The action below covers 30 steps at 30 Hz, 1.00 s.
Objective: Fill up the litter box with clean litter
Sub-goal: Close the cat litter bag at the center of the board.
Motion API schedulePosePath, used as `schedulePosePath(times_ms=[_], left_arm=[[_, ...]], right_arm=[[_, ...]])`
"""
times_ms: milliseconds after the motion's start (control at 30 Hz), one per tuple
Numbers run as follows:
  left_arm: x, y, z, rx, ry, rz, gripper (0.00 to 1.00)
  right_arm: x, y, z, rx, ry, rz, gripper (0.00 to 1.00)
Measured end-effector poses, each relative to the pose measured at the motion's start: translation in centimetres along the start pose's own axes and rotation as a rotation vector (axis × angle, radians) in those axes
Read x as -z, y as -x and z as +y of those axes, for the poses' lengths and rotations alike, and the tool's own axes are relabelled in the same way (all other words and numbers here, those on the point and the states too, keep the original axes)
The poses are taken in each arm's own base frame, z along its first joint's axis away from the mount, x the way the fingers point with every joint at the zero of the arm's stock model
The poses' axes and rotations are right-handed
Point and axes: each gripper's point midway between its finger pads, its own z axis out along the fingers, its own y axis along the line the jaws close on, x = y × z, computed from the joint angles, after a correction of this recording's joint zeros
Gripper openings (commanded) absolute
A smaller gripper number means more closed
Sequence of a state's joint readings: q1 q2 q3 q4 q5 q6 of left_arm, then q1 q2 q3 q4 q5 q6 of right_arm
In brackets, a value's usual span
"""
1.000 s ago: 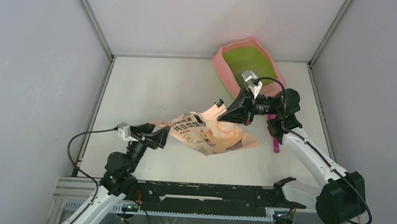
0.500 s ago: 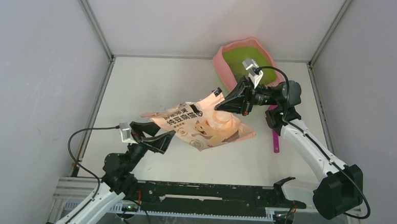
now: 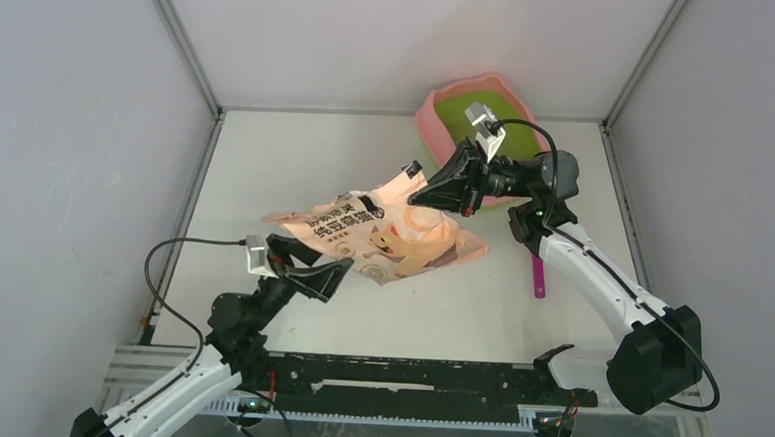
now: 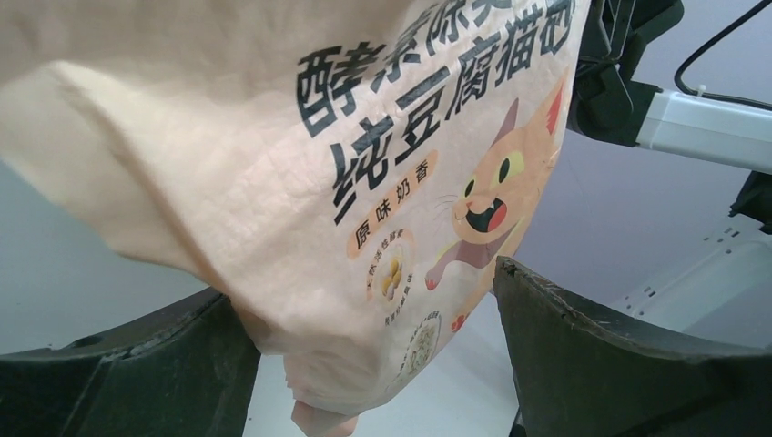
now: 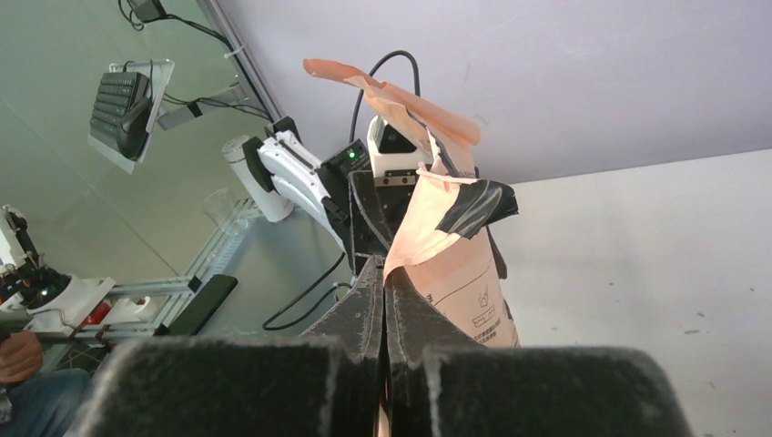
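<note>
right gripper pinches the bag at its top corner, centre frame. left gripper is spread under its lower end. litter box sits upper right.

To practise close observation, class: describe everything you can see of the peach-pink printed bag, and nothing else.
The bag is peach-pink, crinkled and soft-looking, printed with black Chinese characters and a cartoon orange cat. Its torn top carries dark tape. The right gripper pinches that top edge, so the bag hangs slanted over the table. The left gripper is open at its lower end; contact there is unclear.
</note>
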<state>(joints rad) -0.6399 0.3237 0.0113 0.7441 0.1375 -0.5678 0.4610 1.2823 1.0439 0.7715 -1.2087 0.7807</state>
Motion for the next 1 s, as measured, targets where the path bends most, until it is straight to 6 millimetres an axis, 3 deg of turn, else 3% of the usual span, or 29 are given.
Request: schedulePosePath(times_ms=[100, 267, 333, 367, 400, 567, 767, 867, 1000], left_arm=[[-0.2, -0.3, -0.3, 0.01, -0.008, 0.007, 0.87], [-0.7, -1.0, -0.1, 0.018, 0.002, 0.02, 0.4], [-1.1, -2.1, 0.4, 0.008, 0.009, 0.05, 0.21], [-1.2, -2.7, 0.6, 0.015, 0.011, 0.067, 0.06], [-1.4, -3.5, 0.8, 0.021, 0.013, 0.093, 0.01], [-2.0, -5.7, 1.2, 0.048, -0.002, 0.148, 0.0], [-1.1, -5.3, 1.5, 0.013, 0.028, 0.163, 0.07], [-0.2, -4.4, 1.9, -0.033, 0.063, 0.15, 0.08], [1.0, -4.4, 3.4, -0.075, 0.133, 0.17, 0.07]], right_arm=[[-0.3, 0.3, -0.2, 0.0, 0.002, -0.009, 0.0], [-0.7, 0.5, -0.4, 0.001, 0.003, -0.024, 0.0], [-0.8, 0.5, -0.4, 0.0, 0.005, -0.028, 0.0], [-0.8, 0.5, -0.5, -0.001, 0.004, -0.03, 0.0], [-0.8, 0.4, -0.6, -0.006, 0.003, -0.029, 0.0], [-0.4, -0.3, -1.6, -0.04, -0.024, -0.023, 0.0], [2.0, -1.8, -2.7, -0.036, -0.12, -0.019, 0.0], [2.9, -3.2, -3.0, -0.021, -0.166, 0.0, 0.0], [4.1, -6.6, -3.8, -0.039, -0.219, 0.026, 0.0]])
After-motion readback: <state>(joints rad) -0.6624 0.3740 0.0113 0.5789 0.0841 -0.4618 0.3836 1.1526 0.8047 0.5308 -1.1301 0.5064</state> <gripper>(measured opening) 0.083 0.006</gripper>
